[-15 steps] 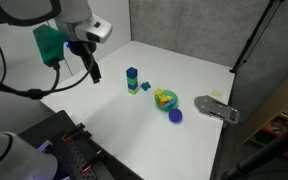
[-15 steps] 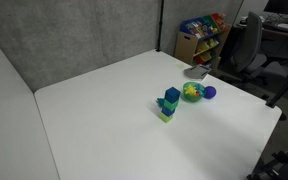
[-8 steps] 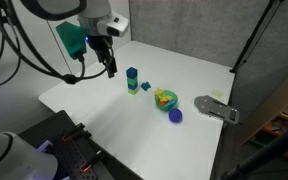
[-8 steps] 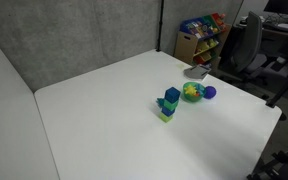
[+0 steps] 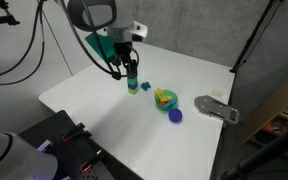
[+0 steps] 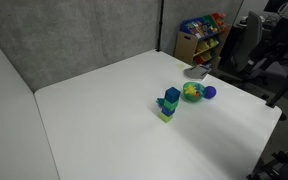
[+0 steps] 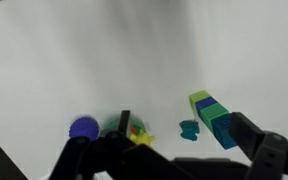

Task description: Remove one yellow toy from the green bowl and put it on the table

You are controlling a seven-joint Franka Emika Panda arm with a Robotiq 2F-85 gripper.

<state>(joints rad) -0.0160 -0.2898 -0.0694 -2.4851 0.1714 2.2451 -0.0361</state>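
Gripper [image 5: 127,72] hovers upper-centre of frame, fingers spread wide, holding nothing. Yellow toy [image 5: 162,96] sits in the green bowl [image 5: 166,102], right of centre. Looks tiny, light and lumpy; I'd pinch across its middle, clear of the rim.

Wrist view blurred; yellow toy [image 7: 137,131] clearly distinguishable

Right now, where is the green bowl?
In both exterior views the green bowl sits on the white table, between the blue-and-green block stack and the dark blue ball.
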